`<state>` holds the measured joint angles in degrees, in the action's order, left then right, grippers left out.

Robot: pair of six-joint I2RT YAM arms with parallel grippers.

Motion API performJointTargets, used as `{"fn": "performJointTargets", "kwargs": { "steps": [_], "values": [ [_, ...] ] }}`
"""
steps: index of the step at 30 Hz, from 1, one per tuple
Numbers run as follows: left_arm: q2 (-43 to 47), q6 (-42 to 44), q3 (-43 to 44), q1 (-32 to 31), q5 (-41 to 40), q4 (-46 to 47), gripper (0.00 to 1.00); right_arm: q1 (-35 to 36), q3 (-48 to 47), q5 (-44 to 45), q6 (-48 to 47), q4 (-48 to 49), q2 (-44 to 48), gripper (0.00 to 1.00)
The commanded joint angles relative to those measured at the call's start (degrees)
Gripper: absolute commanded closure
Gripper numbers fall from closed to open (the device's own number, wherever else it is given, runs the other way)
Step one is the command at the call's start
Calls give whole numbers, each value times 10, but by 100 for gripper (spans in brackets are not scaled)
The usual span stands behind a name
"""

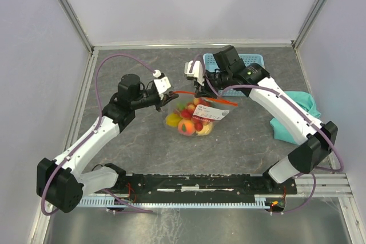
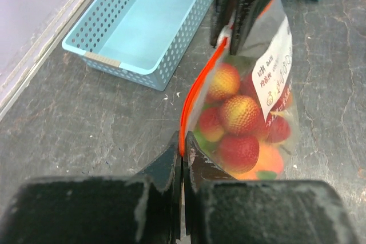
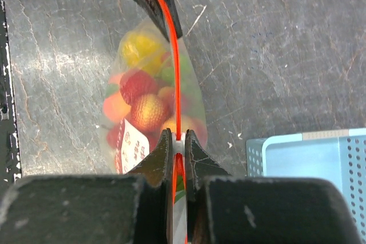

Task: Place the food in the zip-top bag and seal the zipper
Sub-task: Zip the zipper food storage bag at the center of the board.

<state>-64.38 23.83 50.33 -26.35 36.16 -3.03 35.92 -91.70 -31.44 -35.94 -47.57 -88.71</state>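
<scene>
Both arms stretched forward, wrists angled inward. Jaws of left gripper pinched tight; jaws of right gripper fully closed, tips facing each other.

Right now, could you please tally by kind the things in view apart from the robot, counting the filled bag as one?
zip-top bag: 1
light-blue basket: 1
teal cloth: 1
Total: 3

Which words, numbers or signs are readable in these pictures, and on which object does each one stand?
On the zip-top bag, the white label: dark and red print, too blurred to read.
On the light-blue basket, the tan strip on its rim: no writing visible.
Nothing else bears text.
</scene>
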Motion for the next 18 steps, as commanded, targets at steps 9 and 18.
{"fn": "performJointTargets", "kwargs": {
  "steps": [9, 18],
  "values": [
    [37, -148, -55, 9, -181, 81, 97, -10, 57, 91, 70, 26, 82, 99],
    [57, -202, -91, 10, -283, 116, 97, -10, 82, 162, 103, 18, 96, 99]
  ]
}}
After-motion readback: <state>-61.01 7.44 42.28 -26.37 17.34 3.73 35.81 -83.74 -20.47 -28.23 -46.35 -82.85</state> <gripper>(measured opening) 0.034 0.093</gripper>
